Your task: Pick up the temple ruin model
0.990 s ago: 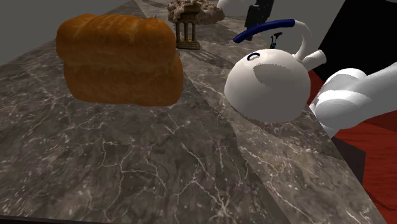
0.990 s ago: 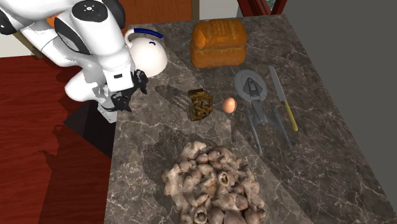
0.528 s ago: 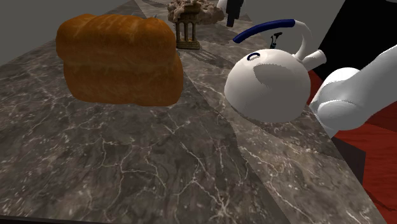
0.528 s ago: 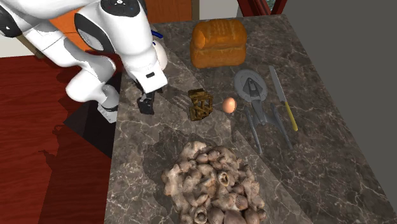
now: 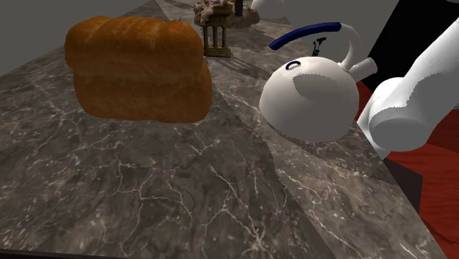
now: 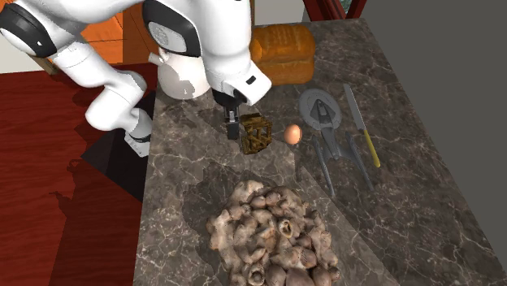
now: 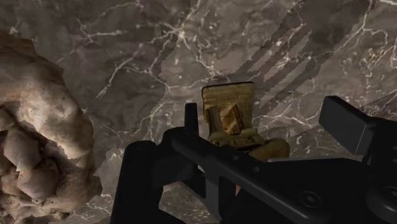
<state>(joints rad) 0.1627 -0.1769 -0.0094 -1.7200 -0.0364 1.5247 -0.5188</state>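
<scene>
the small golden-brown columned temple ruin model (image 6: 255, 134) is stood upright on the dark veined marble table (image 6: 390, 211), near a brown egg (image 6: 292, 133). the black pincer (image 6: 232, 123) is held open just beside the model, nothing being gripped.

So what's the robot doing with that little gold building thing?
The white robot arm has its black gripper right at the small golden-brown temple ruin model on the marble counter. The wrist view shows the model between the open fingers, not yet clasped or lifted. A white kettle, a bread loaf and an egg sit nearby.
</scene>
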